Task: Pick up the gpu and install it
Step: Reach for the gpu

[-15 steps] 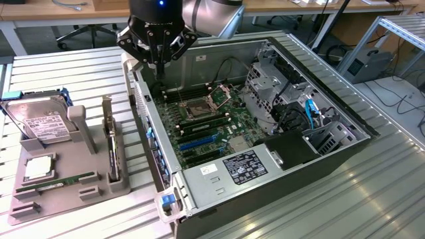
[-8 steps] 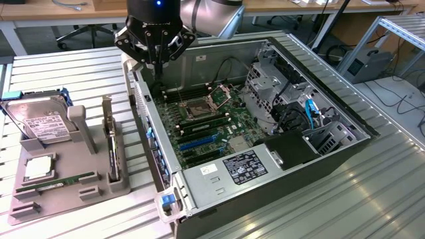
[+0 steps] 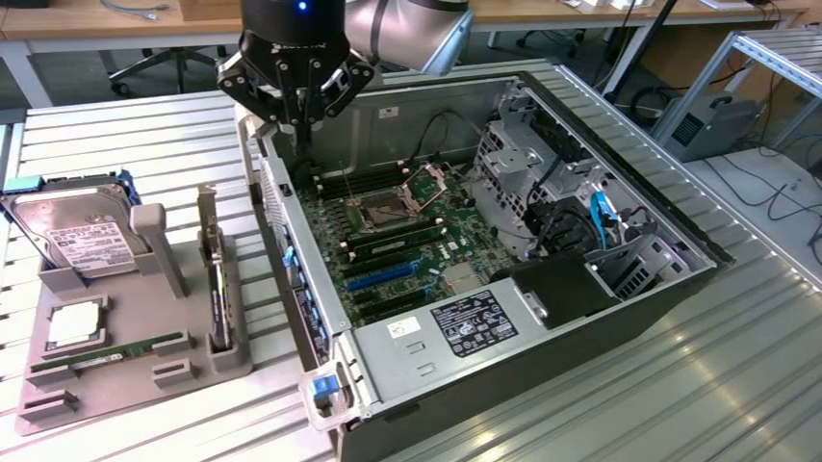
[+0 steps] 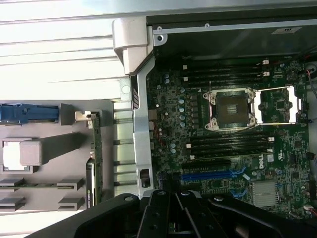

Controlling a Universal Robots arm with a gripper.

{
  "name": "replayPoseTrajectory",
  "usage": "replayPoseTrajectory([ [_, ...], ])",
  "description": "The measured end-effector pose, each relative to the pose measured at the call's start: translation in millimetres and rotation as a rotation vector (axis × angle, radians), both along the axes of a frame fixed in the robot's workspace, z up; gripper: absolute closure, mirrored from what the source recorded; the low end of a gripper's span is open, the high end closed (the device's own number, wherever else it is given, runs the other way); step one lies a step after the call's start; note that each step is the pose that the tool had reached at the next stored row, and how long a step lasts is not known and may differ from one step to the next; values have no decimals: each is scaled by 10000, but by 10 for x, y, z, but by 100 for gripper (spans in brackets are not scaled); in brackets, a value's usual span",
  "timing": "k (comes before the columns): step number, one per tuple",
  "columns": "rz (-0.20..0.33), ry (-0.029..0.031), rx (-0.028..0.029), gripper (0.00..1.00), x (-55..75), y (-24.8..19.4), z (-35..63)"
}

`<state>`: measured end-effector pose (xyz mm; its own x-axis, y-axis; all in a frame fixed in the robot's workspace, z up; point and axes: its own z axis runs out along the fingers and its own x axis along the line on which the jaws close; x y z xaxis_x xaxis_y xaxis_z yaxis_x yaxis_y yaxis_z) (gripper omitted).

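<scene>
Jaws pressed together on nothing, my gripper (image 3: 302, 123) hangs above the far corner of the open computer case (image 3: 424, 361), on the exterior view's left. The gpu (image 3: 216, 289) stands on edge in the grey holder (image 3: 129, 385) just beside that case wall. It lies below me, nearer and to the exterior view's left, its long axis running near to far.

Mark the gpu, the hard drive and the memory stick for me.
Thin green gpu card with silver end bracket (image 3: 218, 298), exterior view: its upper edge, mid-length.
Boxy silver hard drive (image 3: 88, 245), exterior view: its white label.
Narrow green memory stick (image 3: 110, 352), exterior view: middle of its board.
</scene>
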<state>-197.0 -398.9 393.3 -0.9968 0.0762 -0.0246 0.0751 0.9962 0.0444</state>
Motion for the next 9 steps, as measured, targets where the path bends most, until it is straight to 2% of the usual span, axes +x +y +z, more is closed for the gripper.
replayPoseTrajectory([
  [9,0,0,0,89,-32,0,0],
])
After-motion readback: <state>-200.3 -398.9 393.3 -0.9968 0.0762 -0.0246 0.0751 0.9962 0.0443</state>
